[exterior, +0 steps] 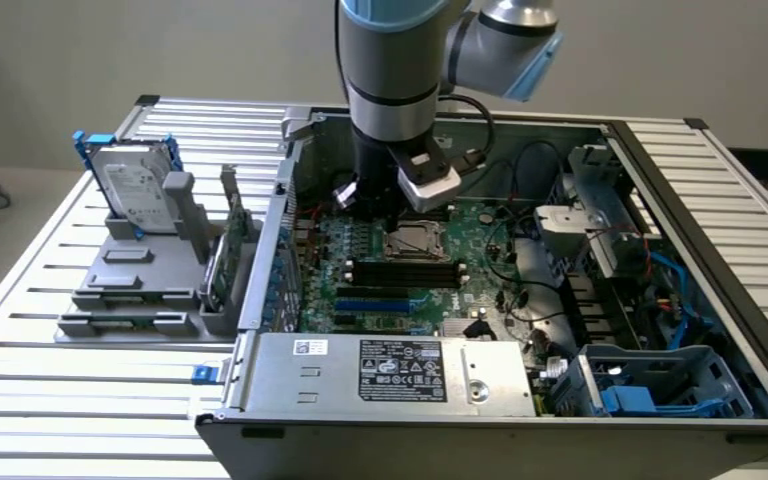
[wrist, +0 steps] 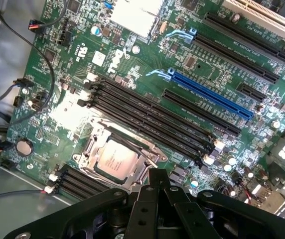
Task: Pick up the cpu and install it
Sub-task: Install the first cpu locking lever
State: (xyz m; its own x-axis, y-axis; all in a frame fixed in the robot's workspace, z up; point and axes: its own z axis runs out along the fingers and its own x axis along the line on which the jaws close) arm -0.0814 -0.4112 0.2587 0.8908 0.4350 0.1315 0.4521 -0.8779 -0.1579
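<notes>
Silvery and flat, the cpu already lies seated inside the motherboard socket (its metal frame standing open around it). The gripper hovers just above with jaws pressed together, holding nothing. Placement looks done; the socket frame is not yet closed.
</notes>
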